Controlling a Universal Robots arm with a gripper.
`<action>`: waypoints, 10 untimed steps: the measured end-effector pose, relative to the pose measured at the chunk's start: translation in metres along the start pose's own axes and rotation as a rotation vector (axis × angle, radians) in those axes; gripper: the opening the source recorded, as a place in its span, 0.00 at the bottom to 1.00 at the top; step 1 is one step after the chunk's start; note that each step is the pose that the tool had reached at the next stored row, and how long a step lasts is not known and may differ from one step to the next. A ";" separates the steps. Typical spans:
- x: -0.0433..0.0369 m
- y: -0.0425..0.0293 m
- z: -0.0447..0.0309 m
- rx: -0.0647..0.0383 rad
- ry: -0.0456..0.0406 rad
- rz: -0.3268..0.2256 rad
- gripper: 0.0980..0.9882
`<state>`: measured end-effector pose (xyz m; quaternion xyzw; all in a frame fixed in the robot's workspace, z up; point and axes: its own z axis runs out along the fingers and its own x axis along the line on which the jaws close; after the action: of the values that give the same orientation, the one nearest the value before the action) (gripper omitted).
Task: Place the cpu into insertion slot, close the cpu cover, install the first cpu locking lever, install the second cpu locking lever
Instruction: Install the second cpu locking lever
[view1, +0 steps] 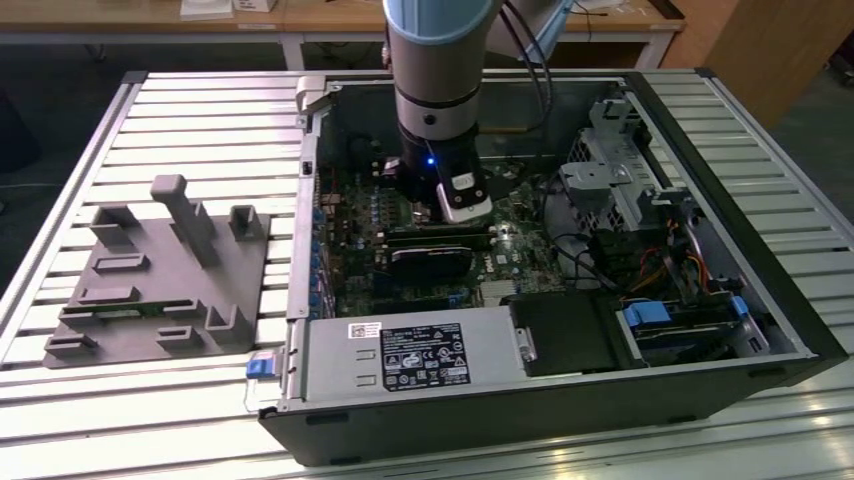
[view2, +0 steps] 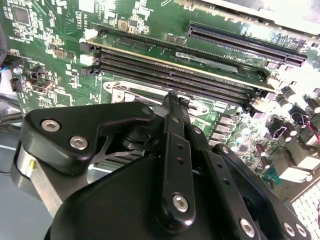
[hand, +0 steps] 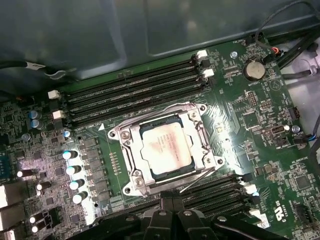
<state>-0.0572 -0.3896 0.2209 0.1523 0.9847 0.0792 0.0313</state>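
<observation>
In the first wrist view the cpu (hand: 165, 148) lies flat in the insertion slot (hand: 134, 186), its pale metal face up. The cpu cover (hand: 129, 145) is folded down around it as a silvery frame. A thin wire locking lever (hand: 198, 179) runs slanted along the socket's edge nearest my gripper, slightly away from the frame. My gripper (hand: 168, 201) hovers just off that edge, fingers (view2: 172, 107) pressed together and holding nothing. In the exterior view my gripper (view1: 461, 212) hangs inside the open computer case over the green board.
Long black memory slots (hand: 135, 90) flank the socket on both sides. Capacitors (hand: 72, 170) stand beside it. In the exterior view the case walls (view1: 310, 200), a drive cage (view1: 607, 190), cables (view1: 667, 265) and the power supply (view1: 407, 355) surround the board. A grey fixture block (view1: 160, 280) sits outside.
</observation>
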 end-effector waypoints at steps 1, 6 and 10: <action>0.0000 0.0000 0.0000 0.000 0.0001 0.000 0.01; 0.0023 -0.0024 0.0022 -0.014 0.0075 -0.019 0.01; 0.0050 -0.0048 0.0057 -0.022 0.0152 -0.050 0.01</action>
<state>-0.0629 -0.3917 0.2143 0.1268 0.9874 0.0905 0.0275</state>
